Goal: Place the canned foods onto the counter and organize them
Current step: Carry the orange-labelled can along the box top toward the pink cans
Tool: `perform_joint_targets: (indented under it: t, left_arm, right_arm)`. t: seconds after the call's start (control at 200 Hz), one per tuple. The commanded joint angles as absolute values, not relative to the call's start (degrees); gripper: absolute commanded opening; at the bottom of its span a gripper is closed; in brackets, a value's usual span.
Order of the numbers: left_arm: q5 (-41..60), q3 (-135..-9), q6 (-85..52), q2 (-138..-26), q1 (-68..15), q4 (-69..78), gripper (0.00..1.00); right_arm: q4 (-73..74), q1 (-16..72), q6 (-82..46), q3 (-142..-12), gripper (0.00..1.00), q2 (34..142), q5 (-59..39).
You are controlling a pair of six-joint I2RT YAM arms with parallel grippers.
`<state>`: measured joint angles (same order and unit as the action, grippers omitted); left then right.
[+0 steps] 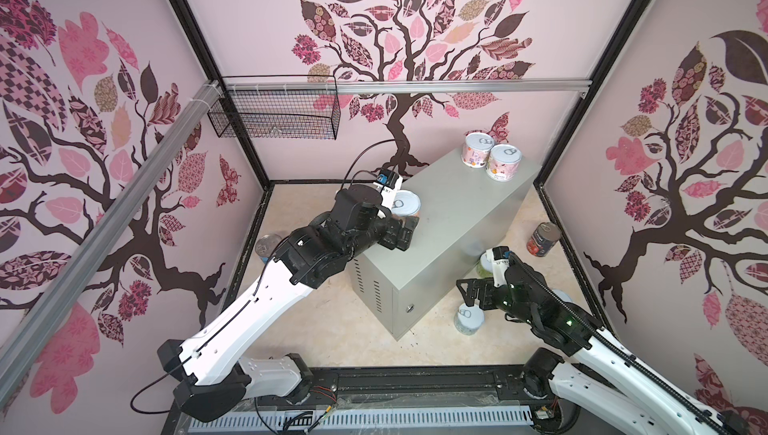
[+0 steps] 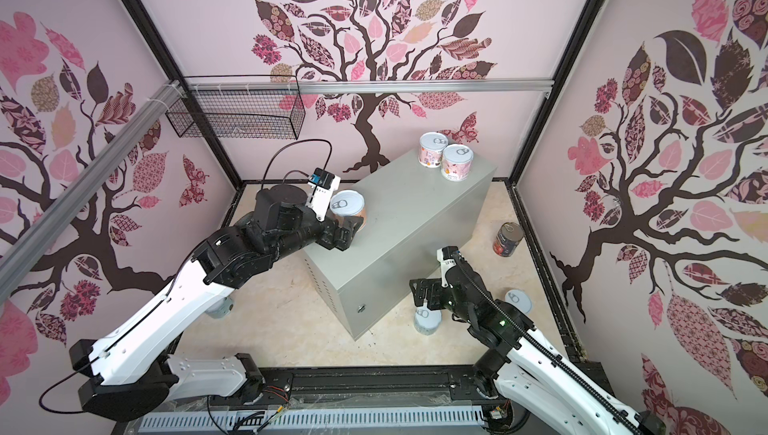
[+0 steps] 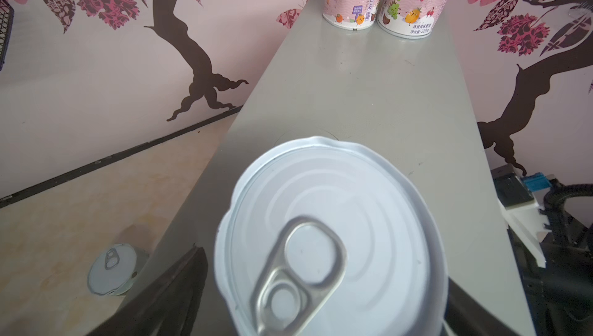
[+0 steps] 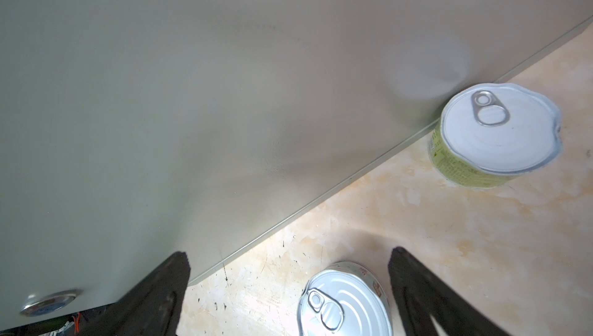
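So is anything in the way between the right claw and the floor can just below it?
No, nothing visible. The right gripper hangs open just above the can; the counter stands beside them, not between.

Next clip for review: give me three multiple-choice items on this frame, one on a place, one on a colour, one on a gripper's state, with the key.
1. Where do the two pink cans stand?
A) in the wire basket
B) at the far end of the grey box, on its top
C) on the wall rail

2. What colour is the label of the can on the floor against the box's side?
A) yellow-green
B) red
C) blue

3. How is the right gripper?
A) shut on a can
B) shut, empty
C) open, holding nothing

Key:
1 B, both top views show them side by side on the box's top.
2 A, the right wrist view shows the label.
3 C, its jaws stand wide apart above the floor.
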<state>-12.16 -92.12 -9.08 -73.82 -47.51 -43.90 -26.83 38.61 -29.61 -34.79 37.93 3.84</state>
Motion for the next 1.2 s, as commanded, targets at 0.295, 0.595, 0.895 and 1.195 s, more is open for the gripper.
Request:
perform_joint_targets:
  t: [0.295,0.595,0.895,1.195]
  left_arm:
    - [-8.0,-91.1,-8.4,-75.2,-45.2,-38.1,0.67]
    - [-7.2,-94.3,-6.2,-79.9,-44.5,-35.8,0.67]
    - [-3.3,-100.8,-3.9,-88.1,-43.6,-32.6,0.66]
    - [-0.1,-110.5,-2.6,-98.7,-43.0,-31.5,0.65]
  right_arm:
    - [-27.0,39.0,-29.9,-34.5,1.00,39.3,4.3]
    - [-25.8,39.0,-29.7,-33.6,1.00,39.8,4.0]
    - [-25.2,38.9,-30.2,-32.8,1.00,39.8,3.8]
    - [-26.2,38.9,-32.1,-32.0,1.00,37.7,3.6]
